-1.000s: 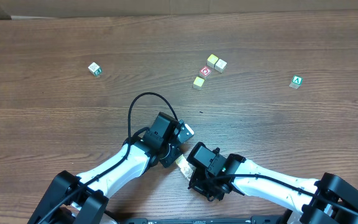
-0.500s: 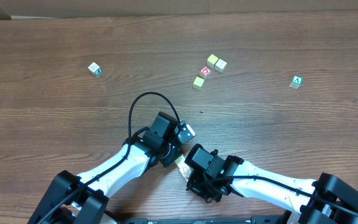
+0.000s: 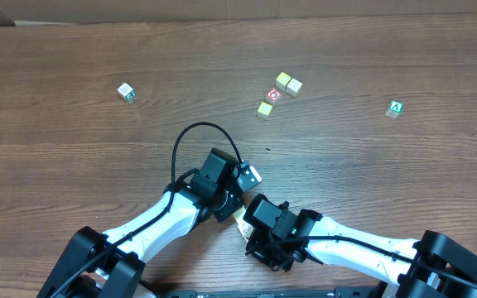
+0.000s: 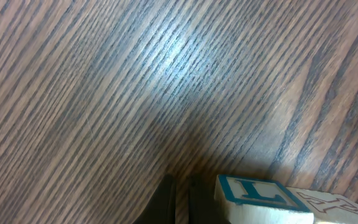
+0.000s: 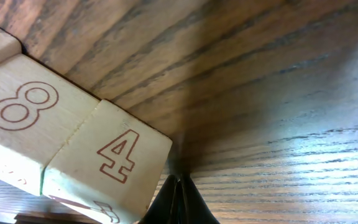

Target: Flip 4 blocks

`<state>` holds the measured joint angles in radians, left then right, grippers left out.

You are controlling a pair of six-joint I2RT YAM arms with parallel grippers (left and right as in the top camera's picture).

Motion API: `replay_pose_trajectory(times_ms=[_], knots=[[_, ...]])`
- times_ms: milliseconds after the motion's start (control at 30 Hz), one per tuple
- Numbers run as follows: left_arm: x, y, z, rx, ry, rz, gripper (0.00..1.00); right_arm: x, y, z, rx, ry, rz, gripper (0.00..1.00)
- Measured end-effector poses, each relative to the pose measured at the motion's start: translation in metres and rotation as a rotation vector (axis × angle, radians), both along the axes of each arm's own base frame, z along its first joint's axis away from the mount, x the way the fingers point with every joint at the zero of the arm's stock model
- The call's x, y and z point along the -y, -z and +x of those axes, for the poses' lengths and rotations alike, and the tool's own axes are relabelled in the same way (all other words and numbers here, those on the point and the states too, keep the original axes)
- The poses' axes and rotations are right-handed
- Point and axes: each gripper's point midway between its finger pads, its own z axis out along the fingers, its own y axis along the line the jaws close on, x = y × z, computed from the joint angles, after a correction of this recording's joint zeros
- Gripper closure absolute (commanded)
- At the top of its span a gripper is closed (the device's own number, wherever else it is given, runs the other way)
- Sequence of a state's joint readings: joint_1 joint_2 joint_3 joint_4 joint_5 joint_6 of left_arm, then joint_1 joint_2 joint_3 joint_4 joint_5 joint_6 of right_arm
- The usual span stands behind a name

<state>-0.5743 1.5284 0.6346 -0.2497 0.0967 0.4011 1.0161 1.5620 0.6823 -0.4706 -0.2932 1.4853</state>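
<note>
Right wrist view: the right gripper (image 5: pixel 179 200) stands pinched together and empty, tips at the table (image 5: pixel 278 93) just beside the block marked 4 (image 5: pixel 114 163), which touches the block marked 8 (image 5: pixel 27 115). Likewise closed and empty, the left gripper (image 4: pixel 180 198) sits near a blue-lettered block (image 4: pixel 263 198). Judgement: part the jaws, straddle the 4 alone, lift clear of its neighbour, then roll it over.
</note>
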Motion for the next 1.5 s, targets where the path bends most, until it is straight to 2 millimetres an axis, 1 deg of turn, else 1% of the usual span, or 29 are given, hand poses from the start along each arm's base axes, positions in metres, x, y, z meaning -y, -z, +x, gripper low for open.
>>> replay_pose_trajectory(times_ms=[300,533,1500], knots=[[0.003,-0.002,0.002,0.017,0.023,-0.009,0.96,-0.002,0.000,-0.001,-0.009,0.003,0.009,0.96],[0.005,-0.002,0.003,0.020,0.025,-0.015,0.96,-0.008,-0.001,-0.004,-0.013,0.001,0.024,0.96],[0.010,-0.004,0.006,0.031,0.036,-0.040,0.96,-0.013,-0.002,-0.006,-0.032,0.017,0.044,0.96]])
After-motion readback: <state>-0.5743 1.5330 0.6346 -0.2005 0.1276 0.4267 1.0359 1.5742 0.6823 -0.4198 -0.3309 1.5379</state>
